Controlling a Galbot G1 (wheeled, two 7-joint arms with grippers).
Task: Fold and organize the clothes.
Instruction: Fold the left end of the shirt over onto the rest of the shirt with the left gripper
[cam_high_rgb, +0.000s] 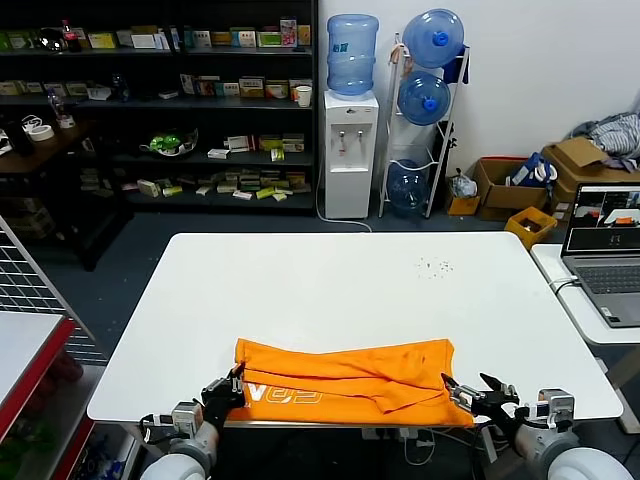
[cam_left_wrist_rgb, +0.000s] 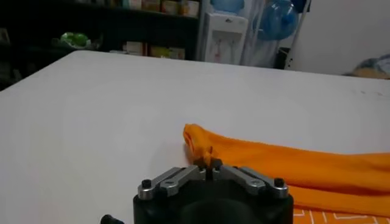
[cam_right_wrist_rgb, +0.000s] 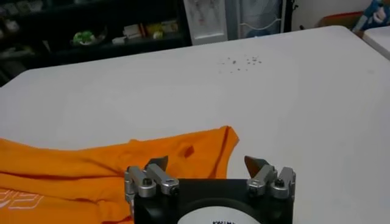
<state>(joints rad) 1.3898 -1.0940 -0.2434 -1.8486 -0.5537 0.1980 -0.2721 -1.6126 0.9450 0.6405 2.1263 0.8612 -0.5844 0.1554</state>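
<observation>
My left claw (cam_left_wrist_rgb: 209, 163) pinches the T-shirt (cam_high_rgb: 345, 378); my right claw (cam_right_wrist_rgb: 208, 164) is spread, so lifting risks skewing it.

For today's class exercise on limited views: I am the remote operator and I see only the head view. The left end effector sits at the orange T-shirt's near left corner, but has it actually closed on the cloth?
Observer: Yes. The left wrist view shows the left end effector shut, with a bit of the orange T-shirt pinched at its tips.
Operator: And the right one?
Observer: The right end effector is open, its fingertips apart, at the shirt's near right corner, gripping nothing.
Operator: Is anything on the table beyond the shirt?
Observer: The right wrist view shows small dark specks on the white table.
</observation>
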